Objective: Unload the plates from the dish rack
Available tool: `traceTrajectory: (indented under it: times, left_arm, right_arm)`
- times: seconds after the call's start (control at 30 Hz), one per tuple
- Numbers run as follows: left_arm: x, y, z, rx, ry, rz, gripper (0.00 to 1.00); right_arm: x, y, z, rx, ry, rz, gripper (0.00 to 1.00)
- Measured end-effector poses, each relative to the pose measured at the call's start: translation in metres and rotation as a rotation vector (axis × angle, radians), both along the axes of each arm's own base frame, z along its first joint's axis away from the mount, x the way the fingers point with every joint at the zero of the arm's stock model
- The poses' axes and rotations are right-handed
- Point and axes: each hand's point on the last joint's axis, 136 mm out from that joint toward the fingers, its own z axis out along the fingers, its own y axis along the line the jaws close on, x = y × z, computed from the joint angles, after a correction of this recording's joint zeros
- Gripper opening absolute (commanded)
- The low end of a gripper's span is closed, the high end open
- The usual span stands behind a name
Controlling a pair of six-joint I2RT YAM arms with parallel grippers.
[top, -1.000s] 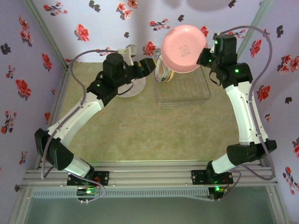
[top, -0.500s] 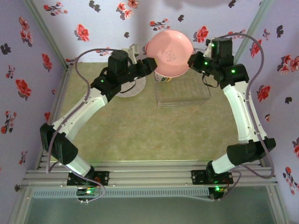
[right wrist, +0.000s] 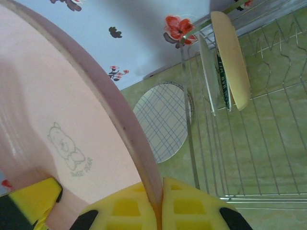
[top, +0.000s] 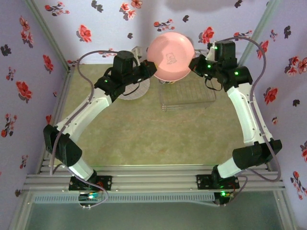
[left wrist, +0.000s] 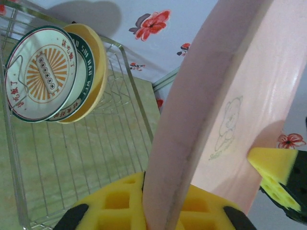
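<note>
Far left: a grid-patterned plate [top: 136, 92] is seen lying flat on the table [top: 144, 139], just beside the left end of the dish rack [top: 189, 93] and partly covered by the left arm.

Left gripper [top: 149, 71]: jaws are clamped on the left rim of the pink plate [top: 170, 50]. In the left wrist view the yellow pads [left wrist: 120, 211] are pressed against both faces of the rim.

The pink plate is held in the air above the rack's back left corner, its face turned to the overhead camera.

Below it, a sunburst plate [left wrist: 41, 72] and an orange-yellow plate [left wrist: 98, 62] are stood on edge, with a green-rimmed plate between them, at the rack's left end.

Right gripper [top: 195, 64]: jaws are pinched on the plate's right rim, pads [right wrist: 187, 206] tight on either face.
</note>
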Motion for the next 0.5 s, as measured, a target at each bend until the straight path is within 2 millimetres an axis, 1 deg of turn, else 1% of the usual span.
traceTrajectory:
  times: [0.1, 0.17, 0.23, 0.27, 0.33, 0.47, 0.5]
  left_arm:
    - [-0.0008, 0.0006, -0.0001, 0.006, 0.005, 0.003, 0.00]
    - [-0.0012, 0.0008, 0.0012, 0.006, 0.006, 0.003, 0.00]
    - [-0.0022, -0.0001, 0.0019, 0.007, 0.003, -0.007, 0.00]
    - [-0.0024, -0.0001, 0.0014, 0.008, 0.004, -0.008, 0.00]
    - [-0.0039, -0.0013, 0.0012, 0.006, 0.007, -0.019, 0.00]
    - [-0.0010, 0.0030, 0.0014, 0.000, 0.012, -0.021, 0.00]
    - [0.0015, 0.0064, 0.0014, -0.001, 0.014, -0.016, 0.00]
  right_arm:
    - [0.0002, 0.0012, -0.0011, 0.002, 0.003, 0.007, 0.00]
    - [0.0000, 0.0016, -0.0010, 0.000, 0.001, 0.011, 0.27]
    - [-0.0007, 0.0030, -0.0005, 0.003, 0.000, 0.021, 0.43]
    - [-0.0011, 0.0035, -0.0004, 0.003, -0.002, 0.025, 0.49]
    - [-0.0012, 0.0039, -0.0004, 0.002, -0.003, 0.029, 0.59]
    - [-0.0030, 0.0034, -0.0014, -0.013, -0.026, 0.040, 0.67]
    - [-0.0046, 0.0036, -0.0009, -0.014, -0.042, 0.045, 0.71]
